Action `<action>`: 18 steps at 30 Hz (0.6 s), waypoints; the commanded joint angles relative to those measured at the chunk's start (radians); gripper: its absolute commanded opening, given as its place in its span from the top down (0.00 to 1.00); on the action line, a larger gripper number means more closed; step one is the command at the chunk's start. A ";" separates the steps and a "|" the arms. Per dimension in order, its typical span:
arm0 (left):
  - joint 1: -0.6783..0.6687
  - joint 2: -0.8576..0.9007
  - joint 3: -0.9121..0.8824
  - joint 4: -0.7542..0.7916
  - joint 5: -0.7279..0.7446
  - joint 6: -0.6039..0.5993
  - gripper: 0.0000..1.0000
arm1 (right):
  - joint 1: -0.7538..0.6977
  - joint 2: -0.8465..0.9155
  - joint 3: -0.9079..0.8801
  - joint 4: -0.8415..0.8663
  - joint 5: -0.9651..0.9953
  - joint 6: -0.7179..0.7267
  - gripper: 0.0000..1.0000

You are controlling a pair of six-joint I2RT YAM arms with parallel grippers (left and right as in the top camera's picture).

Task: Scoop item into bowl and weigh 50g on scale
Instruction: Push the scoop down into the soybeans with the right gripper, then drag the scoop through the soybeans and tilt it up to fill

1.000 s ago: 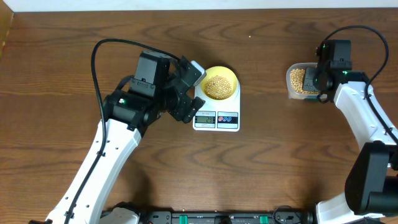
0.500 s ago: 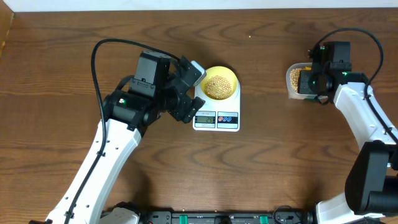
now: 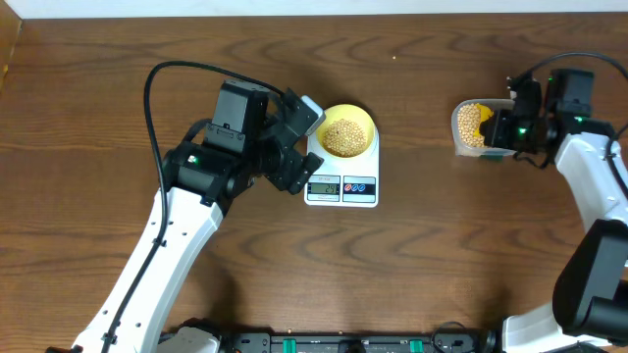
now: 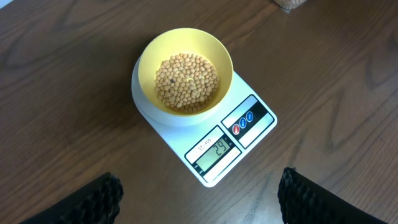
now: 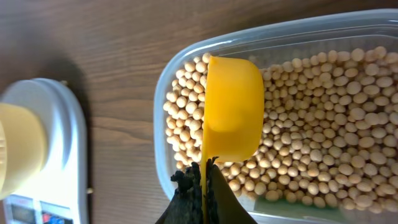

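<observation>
The pale yellow bowl [image 3: 348, 132] [image 4: 185, 71] stands on the platform of the white scale [image 3: 341, 196] [image 4: 249, 127], partly filled with tan beans [image 4: 186, 81]; the display reads 29. My left gripper [image 3: 297, 147] [image 4: 200, 200] hovers open just left of the scale, holding nothing. My right gripper [image 3: 505, 127] [image 5: 202, 180] is shut on the thin handle of a bright yellow scoop [image 5: 233, 109] [image 3: 488, 118]. The scoop is turned on its side over the beans [image 5: 323, 118] in the clear tub [image 3: 461, 137] [image 5: 163, 93]. Its inside is hidden.
The clear tub sits on the brown wooden table [image 3: 442, 265] at the far right, about a hand's width from the scale. The left arm's black cable [image 3: 157, 78] loops over the table's left part. The scale's edge [image 5: 68, 143] shows left of the tub.
My right arm has drawn back to the right and swung round, so the gripper points left with the scoop over the tub's beans. The left arm, bowl and scale have stayed put.
</observation>
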 commanded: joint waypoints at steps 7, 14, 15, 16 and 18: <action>0.005 -0.001 -0.007 0.000 0.013 -0.009 0.18 | -0.125 0.009 -0.009 -0.037 -0.172 -0.011 0.99; 0.005 -0.001 -0.007 0.000 0.013 -0.008 0.18 | -0.217 0.009 -0.009 -0.050 -0.308 -0.012 0.99; 0.005 -0.001 -0.007 0.000 0.013 -0.008 0.18 | -0.225 0.009 -0.009 -0.050 -0.323 -0.012 0.99; 0.005 -0.001 -0.007 0.000 0.013 -0.008 0.18 | -0.236 0.009 -0.009 -0.049 -0.350 -0.012 0.99; 0.005 -0.001 -0.007 0.000 0.013 -0.009 0.18 | -0.258 0.009 -0.009 -0.048 -0.410 -0.012 0.99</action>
